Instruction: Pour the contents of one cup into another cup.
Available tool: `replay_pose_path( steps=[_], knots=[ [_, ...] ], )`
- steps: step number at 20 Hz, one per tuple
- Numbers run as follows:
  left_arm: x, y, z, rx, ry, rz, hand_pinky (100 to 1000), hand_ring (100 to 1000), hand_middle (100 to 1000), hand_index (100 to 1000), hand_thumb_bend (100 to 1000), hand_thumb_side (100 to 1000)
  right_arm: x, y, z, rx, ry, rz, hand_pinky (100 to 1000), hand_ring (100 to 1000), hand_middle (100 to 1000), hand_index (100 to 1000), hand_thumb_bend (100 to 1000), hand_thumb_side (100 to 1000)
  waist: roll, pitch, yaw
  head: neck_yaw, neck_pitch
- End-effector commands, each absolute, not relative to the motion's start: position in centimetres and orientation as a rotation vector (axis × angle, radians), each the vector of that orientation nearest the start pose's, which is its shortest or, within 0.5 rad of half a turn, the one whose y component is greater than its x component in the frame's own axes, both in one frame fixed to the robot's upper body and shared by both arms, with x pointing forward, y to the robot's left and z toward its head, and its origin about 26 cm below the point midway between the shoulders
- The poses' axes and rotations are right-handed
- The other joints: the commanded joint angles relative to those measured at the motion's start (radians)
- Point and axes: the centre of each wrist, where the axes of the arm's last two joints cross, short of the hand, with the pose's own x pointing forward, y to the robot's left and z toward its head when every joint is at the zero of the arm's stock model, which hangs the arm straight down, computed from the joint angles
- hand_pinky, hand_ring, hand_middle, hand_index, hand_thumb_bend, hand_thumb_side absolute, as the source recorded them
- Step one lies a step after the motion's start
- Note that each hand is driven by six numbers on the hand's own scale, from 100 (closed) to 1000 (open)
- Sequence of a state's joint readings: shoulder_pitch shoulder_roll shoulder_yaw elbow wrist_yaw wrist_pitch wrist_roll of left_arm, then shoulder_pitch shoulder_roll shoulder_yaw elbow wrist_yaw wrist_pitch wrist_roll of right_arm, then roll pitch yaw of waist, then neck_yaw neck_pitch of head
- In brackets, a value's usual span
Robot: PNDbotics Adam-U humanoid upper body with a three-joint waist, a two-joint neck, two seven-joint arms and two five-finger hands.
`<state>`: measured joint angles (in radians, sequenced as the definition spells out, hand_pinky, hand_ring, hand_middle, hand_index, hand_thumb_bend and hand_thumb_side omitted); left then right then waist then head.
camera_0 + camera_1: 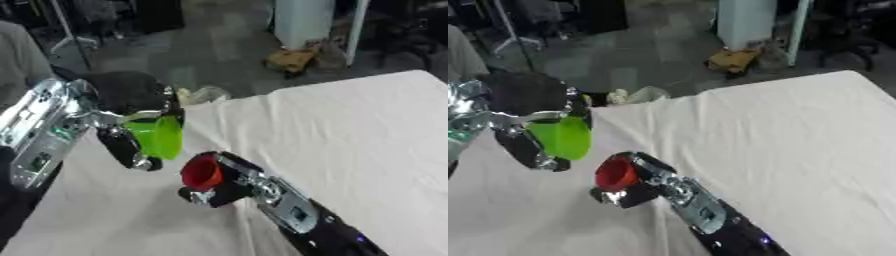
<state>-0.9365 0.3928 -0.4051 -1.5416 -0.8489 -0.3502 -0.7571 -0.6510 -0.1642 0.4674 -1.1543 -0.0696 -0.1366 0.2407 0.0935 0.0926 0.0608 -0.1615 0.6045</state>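
The table (350, 130) under its white cloth fills most of what I see, its far edge running from the left up toward the upper right, with the floor beyond it. There is one table, and over it are my two arms and two cups, one per hand.

My left arm comes in from the left edge, silver and black. My left hand (131, 100) is curled round the green cup (157, 136), fingers and thumb wrapped about its wall. The green cup is tipped well over, hanging above the cloth near the table's left side, just inside the far edge.

My right arm rises from the near edge, toward the lower middle. My right hand (229, 185) is closed round the red cup (201, 172), which points its open mouth up and to the left, toward the green one. The red cup sits lower than the green cup, near it but apart. I cannot tell what either cup holds inside.
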Motion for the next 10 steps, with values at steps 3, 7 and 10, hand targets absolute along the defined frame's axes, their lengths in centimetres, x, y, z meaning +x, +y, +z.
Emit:
replay_pose_path(
  steps=[3,7,10],
  knots=[
    [38.7,17.3,28.8,-0.892,2.134,2.597,273,220,392,690,385,267,40.3,-12.8,7.9,0.342,-1.766,0.915,482,384,316,498,100,244,-0.015,-0.01,0.003,-0.005,-0.014],
    [38.7,19.9,27.5,-0.866,2.559,2.444,261,215,389,688,323,289,40.5,-13.5,8.1,0.319,-1.778,0.887,482,384,315,498,100,244,-0.028,-0.01,0.004,-0.006,-0.016],
    [38.9,21.6,26.2,-0.799,2.893,2.288,251,209,386,684,280,299,40.5,-14.0,8.3,0.302,-1.786,0.865,482,385,316,498,100,244,-0.035,-0.01,0.004,-0.007,-0.018]
  ],
)
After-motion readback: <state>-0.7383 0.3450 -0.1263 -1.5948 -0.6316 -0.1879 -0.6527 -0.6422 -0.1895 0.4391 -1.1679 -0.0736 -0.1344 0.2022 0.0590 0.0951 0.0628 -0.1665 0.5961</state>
